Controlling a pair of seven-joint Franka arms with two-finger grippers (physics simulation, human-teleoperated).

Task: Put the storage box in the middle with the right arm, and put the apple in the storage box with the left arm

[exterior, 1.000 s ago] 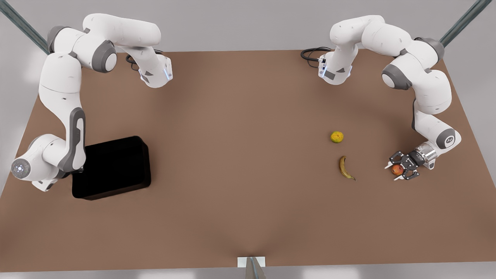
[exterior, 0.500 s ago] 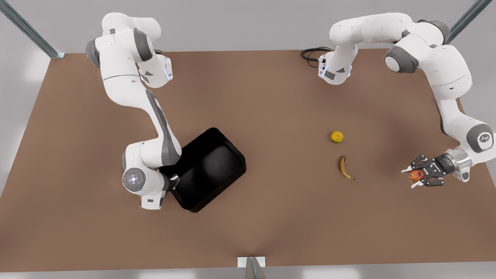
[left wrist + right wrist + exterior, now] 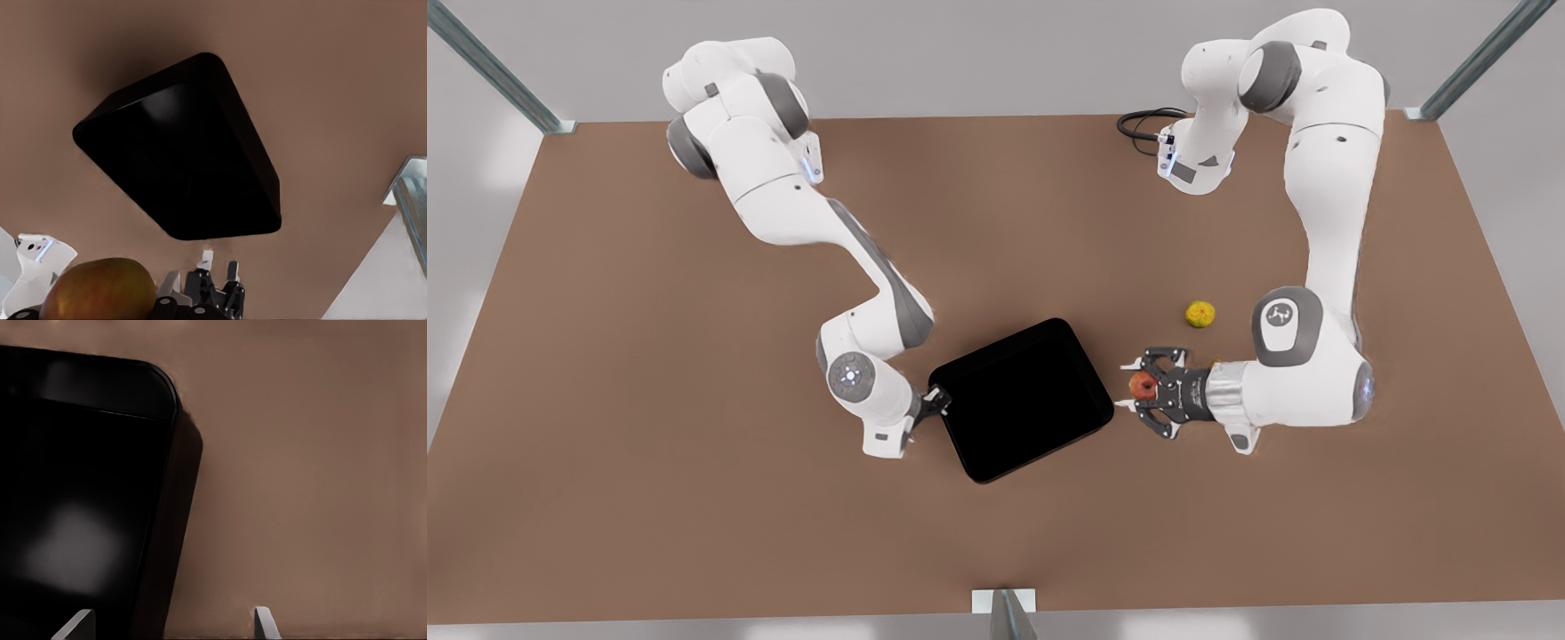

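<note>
The glossy black storage box (image 3: 1023,400) lies near the table's middle, turned at an angle. At its edge toward the front view's left, my right gripper (image 3: 940,402) stands open. In the right wrist view its fingertips (image 3: 263,621) straddle the box wall (image 3: 170,540) with a gap on each side. My left gripper (image 3: 1138,388), the wide claw, is shut on the red-orange apple (image 3: 1144,386) and hovers just beyond the box's opposite edge. In the left wrist view the apple (image 3: 100,290) sits in the claw with the box (image 3: 180,147) ahead.
A bumpy yellow-green fruit (image 3: 1200,314) lies on the brown table (image 3: 694,498) behind the left arm's wrist. A black cable (image 3: 1138,123) coils at the far edge. A metal post (image 3: 1005,613) stands at the near edge.
The right arm slid the box from the front view's left to the middle and turned it. The left arm swung inward with the apple, from the front view's right to the box's edge.
</note>
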